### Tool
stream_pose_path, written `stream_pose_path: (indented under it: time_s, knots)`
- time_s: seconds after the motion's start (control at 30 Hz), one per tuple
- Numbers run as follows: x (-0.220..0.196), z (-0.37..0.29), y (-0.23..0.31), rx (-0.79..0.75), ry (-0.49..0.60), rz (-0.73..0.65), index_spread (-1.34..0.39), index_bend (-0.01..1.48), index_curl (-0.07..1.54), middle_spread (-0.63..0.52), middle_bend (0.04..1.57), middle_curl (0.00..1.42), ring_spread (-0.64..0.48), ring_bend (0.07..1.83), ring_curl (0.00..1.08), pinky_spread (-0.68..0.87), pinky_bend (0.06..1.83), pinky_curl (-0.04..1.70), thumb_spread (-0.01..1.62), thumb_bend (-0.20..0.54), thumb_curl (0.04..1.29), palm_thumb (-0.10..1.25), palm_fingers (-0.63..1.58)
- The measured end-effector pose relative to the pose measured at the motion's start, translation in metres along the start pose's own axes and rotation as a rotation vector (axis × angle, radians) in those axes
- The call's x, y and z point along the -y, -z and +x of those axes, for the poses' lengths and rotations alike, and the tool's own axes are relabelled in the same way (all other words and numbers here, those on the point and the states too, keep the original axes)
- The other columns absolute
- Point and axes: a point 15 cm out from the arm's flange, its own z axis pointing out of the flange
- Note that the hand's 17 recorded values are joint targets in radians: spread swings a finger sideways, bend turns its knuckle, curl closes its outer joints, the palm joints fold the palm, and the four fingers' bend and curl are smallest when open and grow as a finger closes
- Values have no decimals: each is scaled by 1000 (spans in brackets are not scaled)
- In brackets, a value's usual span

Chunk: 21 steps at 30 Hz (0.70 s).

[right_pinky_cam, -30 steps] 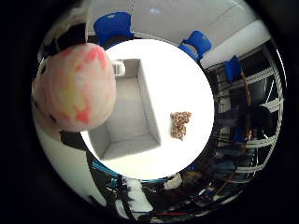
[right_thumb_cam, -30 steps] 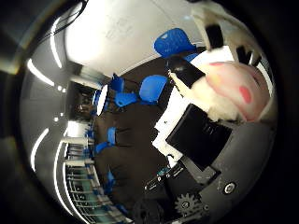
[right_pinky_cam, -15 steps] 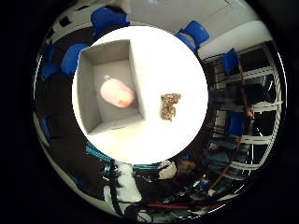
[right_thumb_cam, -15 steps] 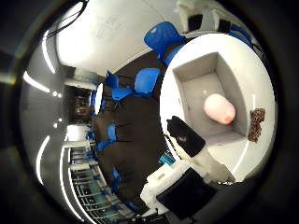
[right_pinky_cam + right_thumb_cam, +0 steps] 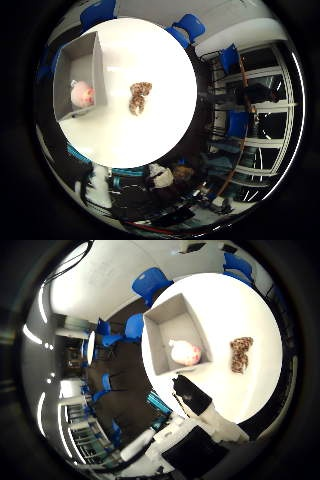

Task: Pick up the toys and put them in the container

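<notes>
A grey open container (image 5: 165,315) stands on a round white table (image 5: 230,300). A pink and yellow soft toy (image 5: 183,352) lies inside it. A small brown toy (image 5: 241,353) lies on the table beside the container. My hand (image 5: 195,405) is well above the table, away from both toys; one black-tipped finger shows in the right thumb side palm view, relaxed and with nothing on it. The right little finger side palm view shows the pink toy (image 5: 82,95) in the container (image 5: 80,60) and the brown toy (image 5: 139,97) on the table.
Blue chairs (image 5: 150,282) stand around the table on a dark floor. More blue chairs (image 5: 188,25) show past the table's edge in the right little finger side palm view. Windows line one side of the room.
One second ago my hand held the pink toy over the container. It has let go and the toy lies in the container. The hand has since pulled farther from the table.
</notes>
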Motion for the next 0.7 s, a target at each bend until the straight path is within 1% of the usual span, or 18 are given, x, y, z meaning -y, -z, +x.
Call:
stream_pose_path:
  time_s: [0.1, 0.17, 0.27, 0.37, 0.5, 0.6, 0.7]
  knots:
    - [-15, 33, -24, -19, 43, -77, -414, 159, 314, 22, 186, 307, 205, 265, 211, 430, 389, 363, 1063, -24, 345, 635, 24]
    - [-19, 50, -28, -50, 67, -88, -419, 156, 296, 16, 186, 305, 206, 267, 221, 420, 400, 358, 1049, -26, 338, 628, 8]
    - [-23, 78, -31, -138, 90, -108, -426, 152, 279, 13, 187, 304, 203, 270, 230, 412, 417, 352, 1016, -24, 334, 636, -4]
    - [-25, 89, -55, -187, 121, -138, -431, 153, 267, 12, 186, 301, 196, 274, 238, 407, 429, 346, 987, -25, 332, 642, -10]
    - [-16, 108, -75, -307, 178, -117, -433, 156, 260, 11, 184, 299, 192, 275, 246, 396, 440, 340, 972, -26, 332, 650, -10]
    - [-20, 111, -97, -382, 235, -132, -433, 154, 256, 11, 184, 298, 187, 280, 252, 394, 450, 336, 969, -27, 331, 650, -9]
    - [-14, 114, -108, -454, 276, -118, -432, 156, 252, 11, 185, 297, 178, 287, 257, 394, 458, 335, 968, -28, 329, 648, -9]
